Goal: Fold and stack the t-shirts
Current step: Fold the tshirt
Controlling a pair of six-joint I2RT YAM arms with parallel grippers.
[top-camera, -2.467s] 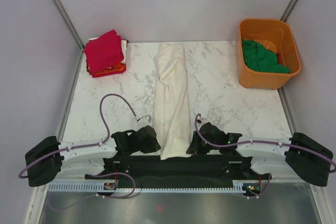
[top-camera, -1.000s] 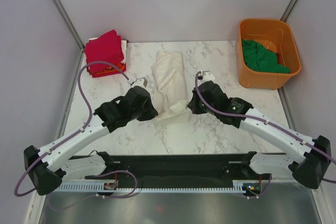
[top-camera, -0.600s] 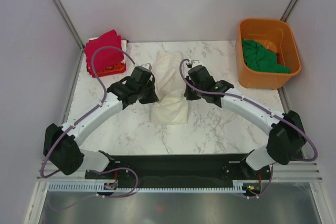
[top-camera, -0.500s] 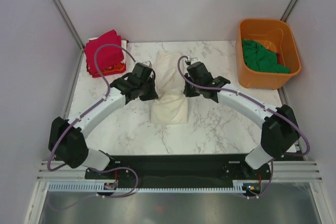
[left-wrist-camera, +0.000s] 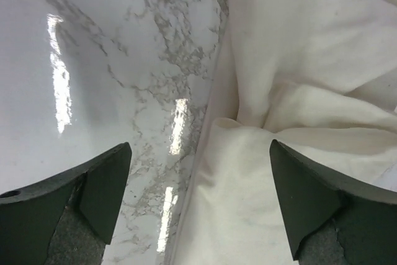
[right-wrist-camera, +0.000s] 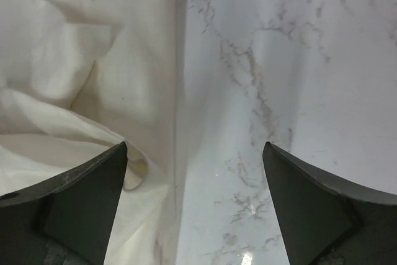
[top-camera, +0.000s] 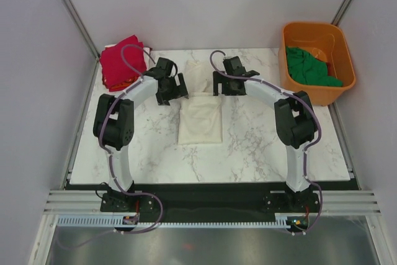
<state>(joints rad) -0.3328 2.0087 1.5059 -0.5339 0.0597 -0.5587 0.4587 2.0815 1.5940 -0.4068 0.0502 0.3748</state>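
Left end effector (left-wrist-camera: 198, 146) wide, straddling cream shirt (left-wrist-camera: 298, 60) edge.

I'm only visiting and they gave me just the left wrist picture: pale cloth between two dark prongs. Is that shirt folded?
Observer: Seen from above, the cream t-shirt lies doubled over on itself at mid-table.
Operator: Is the other claw gripping it?
Observer: No, the right gripper stands open above the shirt's right edge.
Operator: Any other shirts?
Observer: Folded red t-shirts far left; a green t-shirt in the orange tub.
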